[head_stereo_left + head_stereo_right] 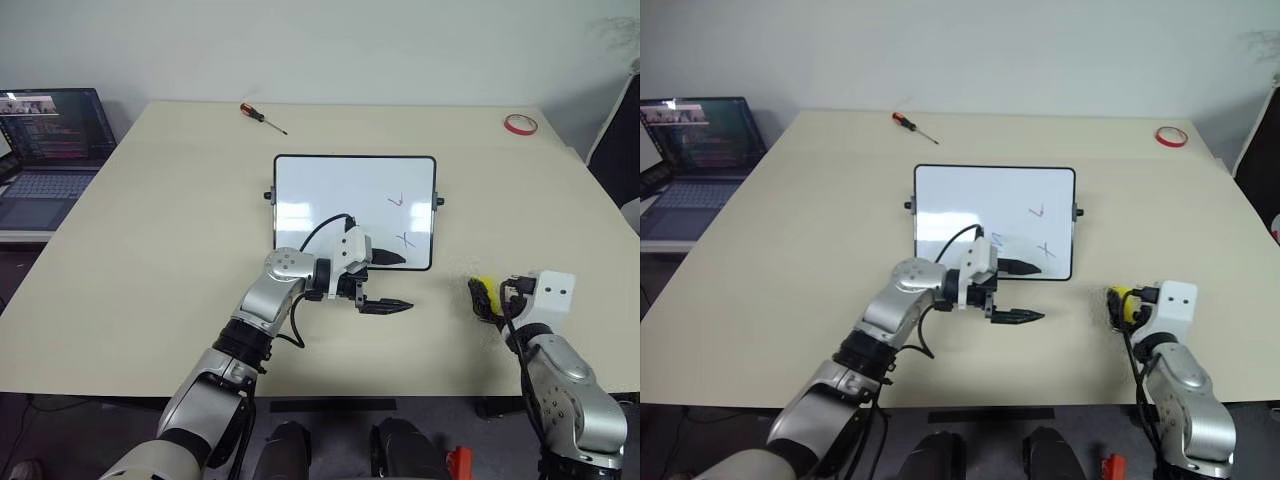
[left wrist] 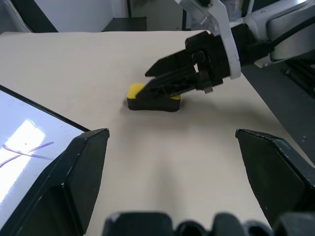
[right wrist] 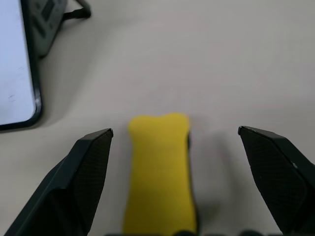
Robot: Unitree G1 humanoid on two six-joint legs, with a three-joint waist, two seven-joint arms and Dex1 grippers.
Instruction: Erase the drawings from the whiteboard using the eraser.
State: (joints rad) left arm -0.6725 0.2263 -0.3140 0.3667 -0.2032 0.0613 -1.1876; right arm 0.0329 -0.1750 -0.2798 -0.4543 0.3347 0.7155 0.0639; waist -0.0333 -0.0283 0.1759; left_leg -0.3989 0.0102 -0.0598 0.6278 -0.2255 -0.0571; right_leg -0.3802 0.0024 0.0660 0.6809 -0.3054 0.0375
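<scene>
right wrist view: the small bright yellow eraser block with a dark underside (image 3: 158, 172) lies flat on the beige worktop (image 3: 206, 59), between the right tool's (image 3: 179, 179) wide-apart black fingers, untouched. the left tool (image 1: 383, 282), also spread apart and empty, hovers over the near edge of the glossy white black-framed whiteboard (image 1: 330, 190), beside its blue cross (image 1: 404, 239) and red tick (image 1: 397, 202)

no text can be read: the laptop (image 1: 50, 150) screen left of the whiteboard (image 1: 330, 190) is illegible.
</scene>
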